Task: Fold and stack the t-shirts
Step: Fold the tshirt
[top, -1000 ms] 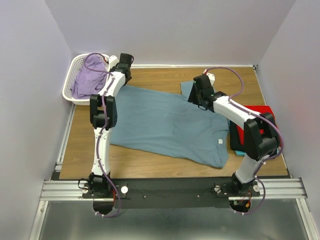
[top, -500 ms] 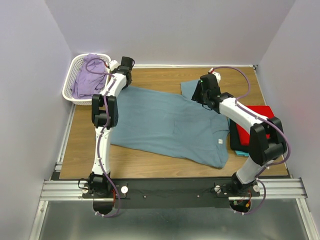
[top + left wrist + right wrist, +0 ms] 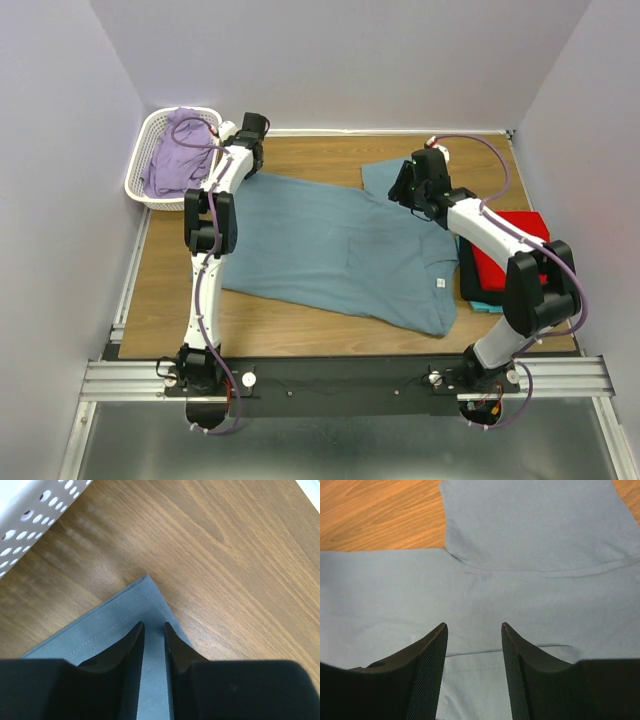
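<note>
- Status from where I stand: blue-grey shirt (image 3: 330, 245) is spread flat and face up across the middle of the worktop (image 3: 300, 155), lying crosswise, hem to the left, collar to the right.
- white neck label (image 3: 440, 284) shows at the shirt's collar end, on the near right part.
- far sleeve (image 3: 530, 520) lies flat, sticking out from the shirt's far edge onto bare wood.
- left claw (image 3: 151, 626) sits right over the shirt's far-left hem corner. Fingers are drawn close with only a thin slit between them, and cloth shows through the slit. Can't tell whether they pinch the cloth or just rest on it.
- right claw (image 3: 472, 627) hangs over the shirt just inboard of the far sleeve's seam. Fingers are partly open and nothing is between them: released.
- red shirt (image 3: 515, 235) is folded, just off the shirt's right edge by the collar. Can't tell if the two touch.
- turquoise shirt (image 3: 480, 303) is under the red one; only a thin strip peeks out on the near side, next to the blue-grey shirt's near right corner.
- white lattice basket (image 3: 140, 165) stands beyond the shirt's far-left corner, apart from it, with purple cloth (image 3: 175, 155) heaped inside.
</note>
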